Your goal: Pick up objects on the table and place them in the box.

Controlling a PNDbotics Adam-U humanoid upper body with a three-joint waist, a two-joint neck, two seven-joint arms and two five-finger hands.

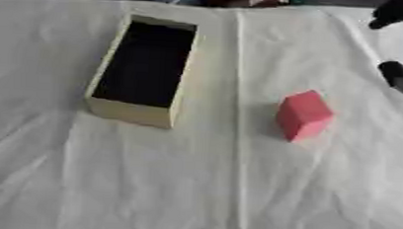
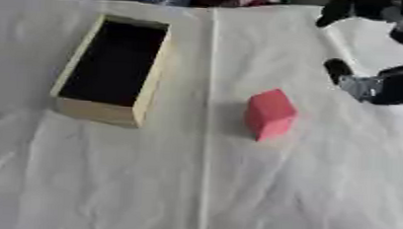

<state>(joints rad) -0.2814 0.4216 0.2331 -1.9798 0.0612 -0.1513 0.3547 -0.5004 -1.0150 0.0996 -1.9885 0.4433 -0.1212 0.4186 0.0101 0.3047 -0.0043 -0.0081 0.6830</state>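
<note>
So the counter (image 1: 200, 195) was covered with a wrinkled white cloth, and there were basically two things on it. A long, open-topped tan cardboard box with a dark inside (image 1: 144, 69) sat around 10 o'clock from the middle of the view, and as far as I could see there was nothing in it. The one thing to move, a small pinkish-red block that looked like foam or card (image 1: 303, 115), sat on the cloth at roughly 3 o'clock, well apart from the box and tipped a bit on its corner.

The robot's black-and-silver right hand (image 2: 375, 83) was up at 2 o'clock, off to the far right of the block and not touching it. It had hold of nothing, but honestly I couldn't tell how far open the fingers were. The left hand didn't show anywhere.

My read: the job had barely started. Nothing was boxed, the block hadn't been grabbed, so the reach, the pick-up, the carry across to the box and the drop were all left to do.
</note>
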